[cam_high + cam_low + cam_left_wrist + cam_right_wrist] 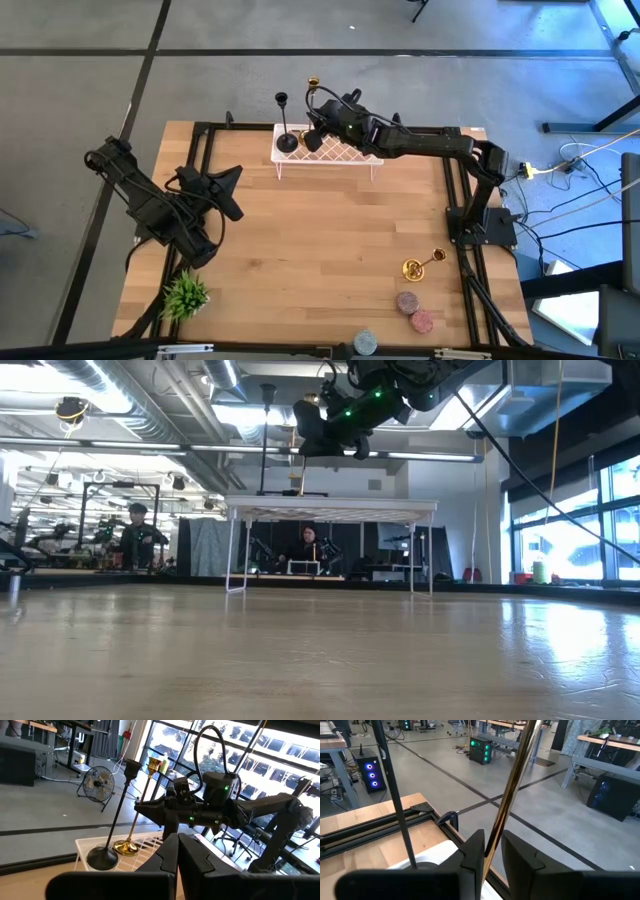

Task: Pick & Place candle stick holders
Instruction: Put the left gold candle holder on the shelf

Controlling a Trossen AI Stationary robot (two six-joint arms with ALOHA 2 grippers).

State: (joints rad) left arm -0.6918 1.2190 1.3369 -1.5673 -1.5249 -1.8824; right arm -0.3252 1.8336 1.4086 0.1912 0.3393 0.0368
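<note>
Right gripper [318, 128] at the far end of the white wire rack [350, 152], fingers [470, 854] still open around the stem of a gold candle stick holder [134, 810]. Its long axis is upright with a slight tilt, cup up, base on the rack. Black candle stick holder [285, 125] stands just beside it on the rack, also upright. A second gold holder [422, 265] stands upright on the table's near right. Left gripper [232, 190], fingers pressed together, waits over the table's left.
</note>
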